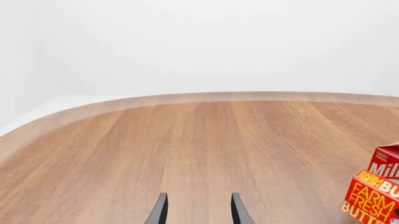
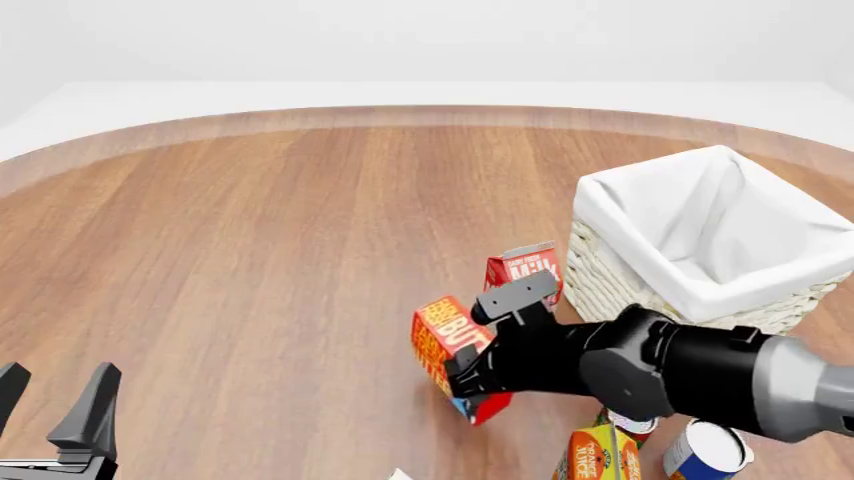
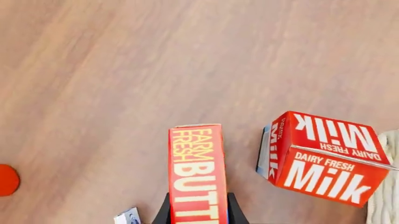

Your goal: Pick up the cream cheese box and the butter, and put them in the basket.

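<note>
A: Butter point(image 2: 447, 352) first: it sits at the lower centre of the front view, tilted, with the right pincer point(image 2: 470, 375) closed around it. In the right wrist view the carton runs lengthwise out between the two dark fingers point(image 3: 163, 211), which press on its long sides.

B: And the basket point(image 2: 627, 285)?

A: Right of centre in the front view, near the butter, with the milk carton point(image 2: 523, 268) standing just beside its near wall and between the two.

B: So what could spoil it?

A: The grip looks to be near one end of the carton, so most of its length hangs forward. My guess is that it could pivot or slide out when the arm swings. The milk carton also stands close to the path, so a low sweep could knock it over or drive it against the wicker.

B: Anything else nearby?

A: An orange-yellow carton point(image 2: 597, 452) and a can point(image 2: 703, 450) at the lower right of the front view, under the arm. A careless lift could clip them.

B: The other arm?

A: The left pincer point(image 2: 54, 405) is at the lower left of the front view, spread open and holding nothing, over bare counter point(image 2: 240, 240). I cannot pick out the cream cheese box with any certainty.
</note>
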